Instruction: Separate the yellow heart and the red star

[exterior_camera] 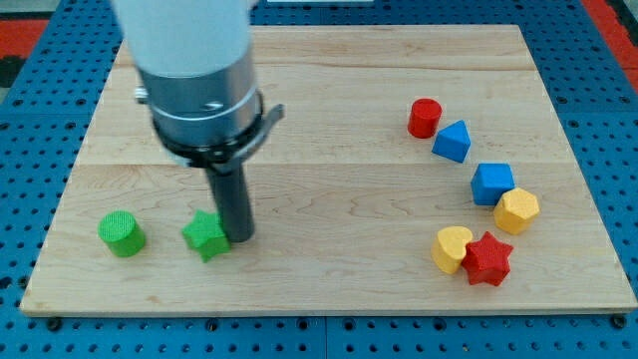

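Note:
The yellow heart (452,249) lies near the view's bottom right, touching the red star (488,259) on its right side. My tip (239,237) rests on the board at the lower left, right beside the green star (205,235), far to the left of the heart and red star.
A green cylinder (122,234) sits left of the green star. On the right, a red cylinder (425,118), a blue block (452,141), a blue cube (492,183) and a yellow hexagon (516,210) form a curve above the red star. The wooden board (329,90) lies on a blue pegboard.

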### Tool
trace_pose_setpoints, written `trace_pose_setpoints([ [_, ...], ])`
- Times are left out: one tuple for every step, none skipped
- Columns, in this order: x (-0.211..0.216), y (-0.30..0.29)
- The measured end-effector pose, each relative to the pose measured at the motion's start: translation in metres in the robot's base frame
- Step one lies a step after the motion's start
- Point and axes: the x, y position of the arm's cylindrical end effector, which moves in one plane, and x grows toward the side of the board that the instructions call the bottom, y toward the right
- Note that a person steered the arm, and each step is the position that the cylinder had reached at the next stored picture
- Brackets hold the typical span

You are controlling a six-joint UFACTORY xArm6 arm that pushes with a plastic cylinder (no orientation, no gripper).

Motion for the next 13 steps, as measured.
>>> trace_pose_setpoints([
  [0.001, -0.031],
  [0.001, -0.034],
  [0.001, -0.021],
  [-0.026, 0.040],
  [-0.034, 0.043],
  [-0.034, 0.043],
  [-0.005, 0.068],
  [0.043, 0.123],
  [0.047, 0.132],
  [0.047, 0.141],
  [0.047, 0.152],
  [0.047, 0.157],
  [0.047, 0.190],
])
